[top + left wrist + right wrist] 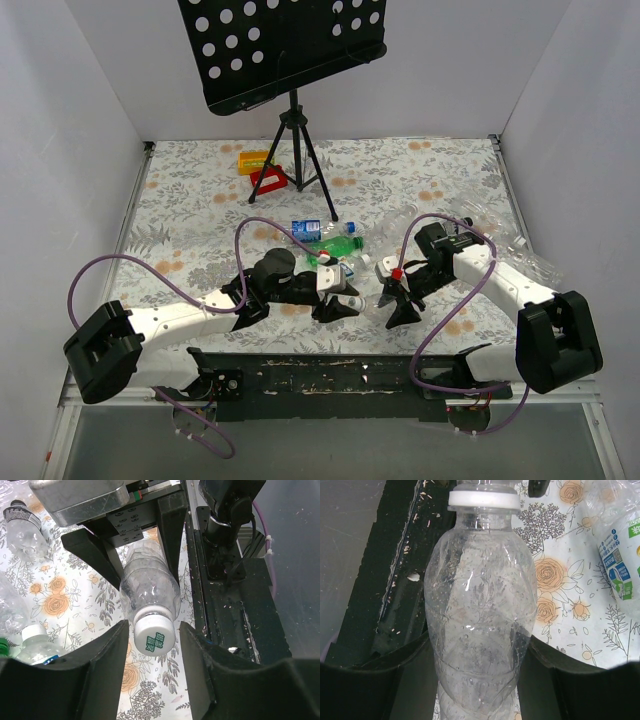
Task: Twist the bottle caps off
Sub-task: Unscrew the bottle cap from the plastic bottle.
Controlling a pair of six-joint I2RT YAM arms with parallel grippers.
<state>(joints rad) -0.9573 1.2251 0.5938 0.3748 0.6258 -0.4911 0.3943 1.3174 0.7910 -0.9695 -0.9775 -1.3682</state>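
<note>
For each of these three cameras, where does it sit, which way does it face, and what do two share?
Top view: fixed above and behind the bases, looking down on the table; left arm and right arm both show.
Left wrist view: on the left arm, looking along the open left gripper at a clear bottle's white cap; its fingers show.
Right wrist view: on the right arm, looking along the right gripper, shut on the bottle's body; its fingers show.
Shared: both wrist views see that bottle, from opposite ends.

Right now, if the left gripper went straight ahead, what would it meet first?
The left gripper would probably meet the white cap between its open fingers, then the clear bottle the right gripper holds.
</note>
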